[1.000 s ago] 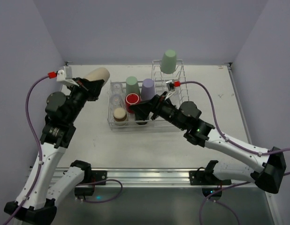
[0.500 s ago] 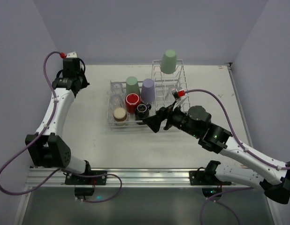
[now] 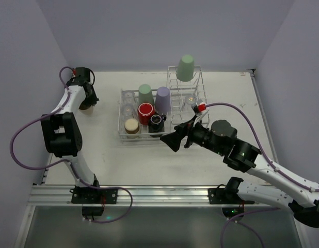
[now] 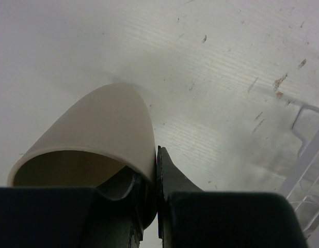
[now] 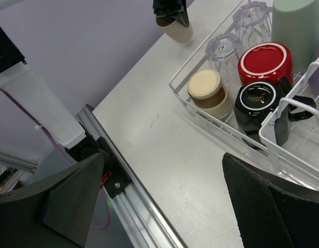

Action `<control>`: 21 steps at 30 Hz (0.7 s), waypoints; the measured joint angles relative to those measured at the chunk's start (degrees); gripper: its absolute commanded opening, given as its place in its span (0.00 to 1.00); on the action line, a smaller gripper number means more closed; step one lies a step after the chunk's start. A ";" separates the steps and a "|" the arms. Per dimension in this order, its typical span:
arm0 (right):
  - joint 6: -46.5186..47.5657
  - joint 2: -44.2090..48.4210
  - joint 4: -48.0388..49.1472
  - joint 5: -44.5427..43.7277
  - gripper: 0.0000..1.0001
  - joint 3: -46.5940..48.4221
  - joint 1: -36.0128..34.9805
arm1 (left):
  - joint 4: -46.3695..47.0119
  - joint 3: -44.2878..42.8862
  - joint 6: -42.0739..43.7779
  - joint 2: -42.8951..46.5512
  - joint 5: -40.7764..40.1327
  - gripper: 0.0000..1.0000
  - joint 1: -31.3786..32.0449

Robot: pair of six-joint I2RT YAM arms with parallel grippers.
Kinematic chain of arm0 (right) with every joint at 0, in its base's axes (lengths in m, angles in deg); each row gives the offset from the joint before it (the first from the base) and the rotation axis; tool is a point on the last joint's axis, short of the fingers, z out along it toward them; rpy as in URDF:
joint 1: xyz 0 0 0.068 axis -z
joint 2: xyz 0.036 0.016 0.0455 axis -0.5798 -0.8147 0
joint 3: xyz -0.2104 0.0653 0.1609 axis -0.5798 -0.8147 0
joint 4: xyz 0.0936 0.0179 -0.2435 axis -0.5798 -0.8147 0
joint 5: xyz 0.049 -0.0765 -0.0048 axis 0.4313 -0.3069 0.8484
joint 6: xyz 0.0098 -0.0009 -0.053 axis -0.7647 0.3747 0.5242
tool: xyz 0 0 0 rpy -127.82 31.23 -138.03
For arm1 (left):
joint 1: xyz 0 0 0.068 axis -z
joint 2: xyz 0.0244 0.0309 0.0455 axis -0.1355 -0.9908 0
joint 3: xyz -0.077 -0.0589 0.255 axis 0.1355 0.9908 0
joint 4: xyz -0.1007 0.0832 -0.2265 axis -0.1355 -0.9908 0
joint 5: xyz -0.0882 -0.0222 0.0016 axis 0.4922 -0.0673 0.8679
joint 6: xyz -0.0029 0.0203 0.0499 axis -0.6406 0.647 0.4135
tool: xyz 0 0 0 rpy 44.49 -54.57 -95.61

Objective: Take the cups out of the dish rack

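- Beige cup (image 4: 97,132) was pinched at its rim by the left gripper (image 4: 149,178), pointing away from it, close to the table (image 4: 226,77)
- Right gripper (image 5: 162,165) gaped empty, black mug (image 5: 262,103) just ahead in the dish rack (image 3: 186,95)

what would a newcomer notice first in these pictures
The white dish rack in the middle of the table draws the eye, with a red mug brightest inside it and a green cup perched on top of its tall far section. At the far left, the left tool is shut on the wall of a beige cup. The right tool gapes wide open just in front of the rack.
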 measured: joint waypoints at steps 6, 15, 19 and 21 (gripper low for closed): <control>0.02 -0.96 0.11 0.61 0.99 -0.33 -0.39 | -0.04 -1.90 -0.11 -3.58 1.57 0.05 -0.72; -0.07 -3.32 0.46 0.79 0.99 -0.48 -0.61 | -0.09 -3.37 0.13 -6.56 2.56 0.35 -3.19; -0.02 -4.57 0.39 0.76 0.99 -0.35 -0.74 | 0.13 -3.45 0.44 -6.51 3.26 0.51 -3.30; 0.00 -5.31 0.13 0.81 0.99 0.07 -0.87 | 0.24 -3.45 0.39 -6.36 3.63 0.62 -3.30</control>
